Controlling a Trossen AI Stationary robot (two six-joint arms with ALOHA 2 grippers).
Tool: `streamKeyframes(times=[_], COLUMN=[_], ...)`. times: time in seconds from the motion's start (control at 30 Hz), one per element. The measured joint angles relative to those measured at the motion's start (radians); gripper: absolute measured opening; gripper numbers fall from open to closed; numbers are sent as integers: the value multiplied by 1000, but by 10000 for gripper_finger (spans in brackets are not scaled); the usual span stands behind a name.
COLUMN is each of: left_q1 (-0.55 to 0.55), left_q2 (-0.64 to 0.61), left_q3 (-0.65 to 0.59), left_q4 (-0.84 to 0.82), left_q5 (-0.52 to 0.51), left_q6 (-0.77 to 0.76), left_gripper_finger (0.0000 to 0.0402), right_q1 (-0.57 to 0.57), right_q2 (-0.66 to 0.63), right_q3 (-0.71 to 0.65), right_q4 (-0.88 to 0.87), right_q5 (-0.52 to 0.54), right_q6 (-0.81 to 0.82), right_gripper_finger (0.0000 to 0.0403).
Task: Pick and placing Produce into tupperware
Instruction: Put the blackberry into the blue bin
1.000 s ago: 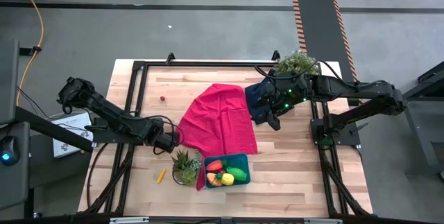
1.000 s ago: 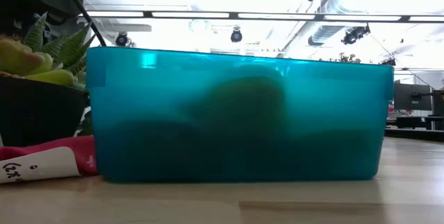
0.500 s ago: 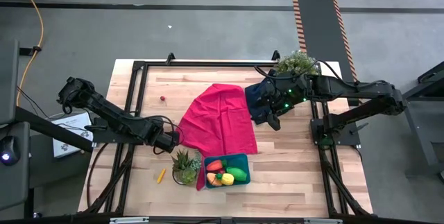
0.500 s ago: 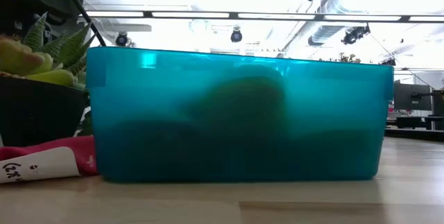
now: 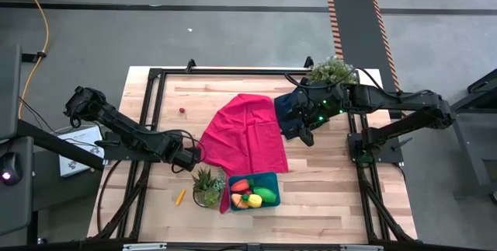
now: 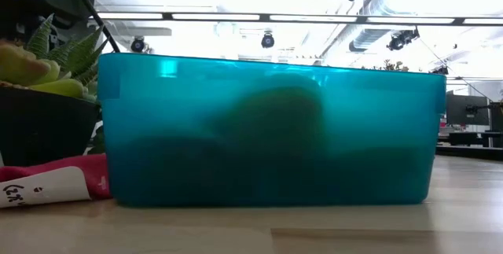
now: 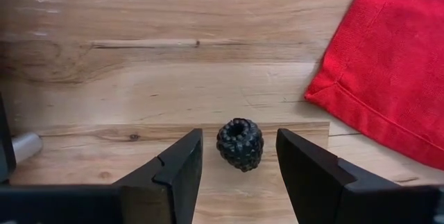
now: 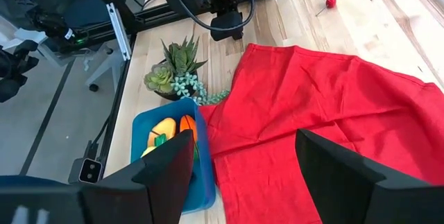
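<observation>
High view: the left gripper (image 5: 192,158) sits low beside the red cloth (image 5: 247,133); the teal tub (image 5: 272,200) nearby holds a carrot (image 5: 240,185) and a green piece (image 5: 265,195). The right gripper (image 5: 306,136) waits, open, over the dark cloth (image 5: 288,111).

Left wrist view: a small dark berry (image 7: 239,143) lies between the parted, untouching jaws. It looks light, bumpy and prone to roll; pinch its middle.
</observation>
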Motion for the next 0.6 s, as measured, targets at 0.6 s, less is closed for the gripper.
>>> streamKeyframes(times=[0.6], left_q1=[0], left_q2=[64], left_q3=[0], left_q4=[60], left_q5=[22], left_q6=[0], left_gripper_finger=[173], right_q1=[0], right_q2=[0], right_q3=[0], right_q4=[0], right_q5=[-1], right_q6=[0], right_gripper_finger=[243])
